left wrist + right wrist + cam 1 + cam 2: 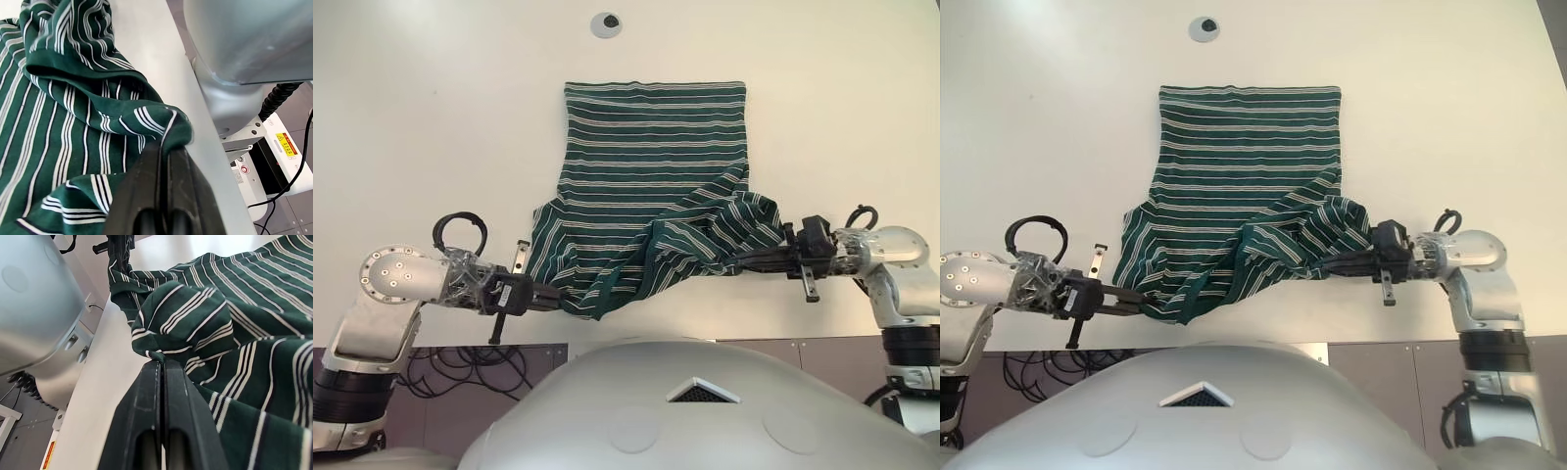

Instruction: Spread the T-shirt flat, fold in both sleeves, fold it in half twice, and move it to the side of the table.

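I see the white table [431, 117] w/ the green striped T-shirt [651, 147] mid-table: far half flat, near edge bunched up. L gripper [553, 299] is at the shirt's near-left corner, fingers pinched tight on cloth. R gripper [734, 262] is at the near-right side, fingers also clamped on a fold. Small grey disc [606, 24] lies just past the shirt's far edge.

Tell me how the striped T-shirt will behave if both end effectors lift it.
Probably floppy: the T-shirt bunches and folds between the left end effector and the right end effector. Likely light, since thin pinches at its edges hold it. Its middle would probably sag.
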Controlling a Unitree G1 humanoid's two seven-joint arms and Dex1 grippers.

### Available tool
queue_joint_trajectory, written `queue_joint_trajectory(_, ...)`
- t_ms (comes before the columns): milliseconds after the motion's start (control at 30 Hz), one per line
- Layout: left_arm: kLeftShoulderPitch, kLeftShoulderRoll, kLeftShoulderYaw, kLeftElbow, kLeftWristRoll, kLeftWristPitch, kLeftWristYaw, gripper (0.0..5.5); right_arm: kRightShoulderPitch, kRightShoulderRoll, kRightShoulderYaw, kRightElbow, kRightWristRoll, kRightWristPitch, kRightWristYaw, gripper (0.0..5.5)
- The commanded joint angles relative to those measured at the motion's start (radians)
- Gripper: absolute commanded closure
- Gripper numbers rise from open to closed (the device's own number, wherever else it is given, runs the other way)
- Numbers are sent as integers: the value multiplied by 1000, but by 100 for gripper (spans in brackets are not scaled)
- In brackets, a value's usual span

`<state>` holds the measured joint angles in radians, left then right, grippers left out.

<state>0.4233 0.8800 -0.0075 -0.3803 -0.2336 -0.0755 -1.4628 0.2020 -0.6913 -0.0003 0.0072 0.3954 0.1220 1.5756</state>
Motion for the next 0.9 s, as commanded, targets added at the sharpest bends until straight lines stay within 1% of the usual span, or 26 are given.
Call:
queue_joint_trajectory(33,-17,8,-36,27,85,-53,70,550,62,-17,-24,31,-6,-76,-23,548)
queue_joint_trajectory(100,-44,23,-78,99,190,-125,111,550,84,-27,-49,101,-22,-142,-32,548)
queue_joint_trajectory(167,-60,57,-112,186,271,-185,127,550,96,-51,-67,222,-75,-242,-50,548)
queue_joint_trajectory(333,-73,112,-160,306,357,-263,171,550,67,-100,-48,425,-160,-407,-61,548)
queue_joint_trajectory(467,-101,131,-192,360,400,-297,221,550,39,-111,-31,485,-149,-453,-58,548)
queue_joint_trajectory(500,-100,132,-194,350,388,-292,225,550,46,-112,-35,468,-131,-439,-58,548)
queue_joint_trajectory(567,-94,135,-196,315,350,-275,227,550,82,-123,-50,389,-75,-345,-60,548)
queue_joint_trajectory(633,-88,122,-185,261,271,-206,240,550,133,-139,-71,256,-4,-183,-89,548)
queue_joint_trajectory(700,-88,120,-168,168,140,-95,227,550,197,-161,-102,88,85,-44,-112,548)
queue_joint_trajectory(733,-87,126,-157,127,96,-56,221,524,224,-172,-117,26,116,-7,-107,527)
queue_joint_trajectory(767,-86,132,-148,98,68,-25,217,519,244,-181,-128,-21,136,23,-105,520)
queue_joint_trajectory(800,-81,144,-139,77,51,-5,206,502,262,-190,-141,-57,148,39,-101,501)
queue_joint_trajectory(900,-69,174,-115,36,25,29,183,449,285,-218,-181,-116,156,69,-95,443)
